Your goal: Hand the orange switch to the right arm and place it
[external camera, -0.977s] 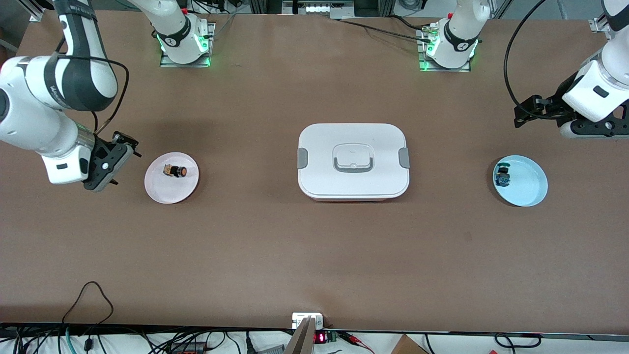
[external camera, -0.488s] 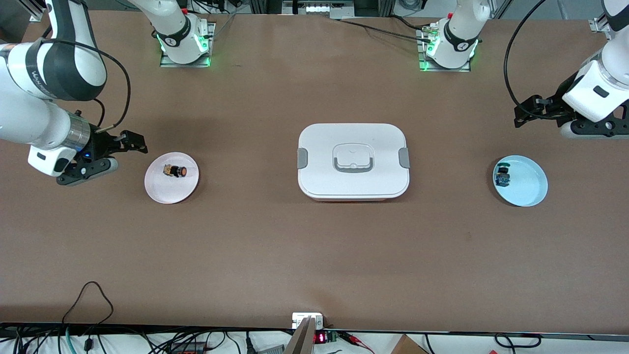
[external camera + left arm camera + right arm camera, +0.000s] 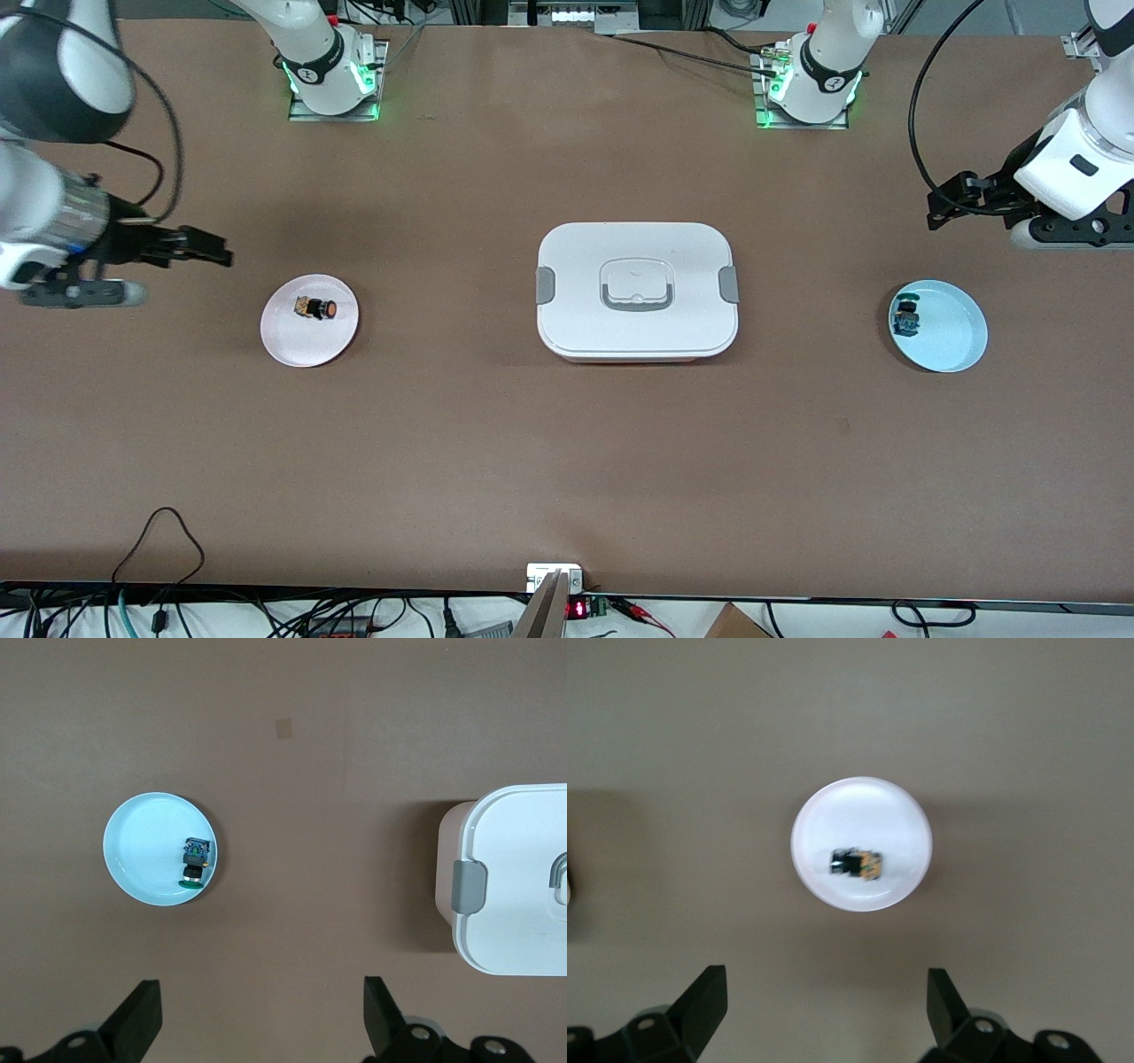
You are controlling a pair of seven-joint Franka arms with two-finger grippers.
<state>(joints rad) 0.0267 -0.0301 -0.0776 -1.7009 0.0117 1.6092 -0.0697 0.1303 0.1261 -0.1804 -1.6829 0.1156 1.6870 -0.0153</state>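
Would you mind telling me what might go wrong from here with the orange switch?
1. The orange switch is tiny and lies on its side on the pink plate; a grasp could push it aside or tip the plate.
2. A similar blue-green switch sits on the blue plate, close to the open left gripper, so the wrong one might get picked.
3. The open right gripper hangs beside the pink plate and must realign.

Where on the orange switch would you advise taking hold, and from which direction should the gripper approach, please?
Grip the black body in the middle of the orange switch, coming straight down from above. It lies on its side on the pink plate, its orange cap toward the white lidded box, so the fingers probably seat best across the body's two long sides, clear of the round cap.
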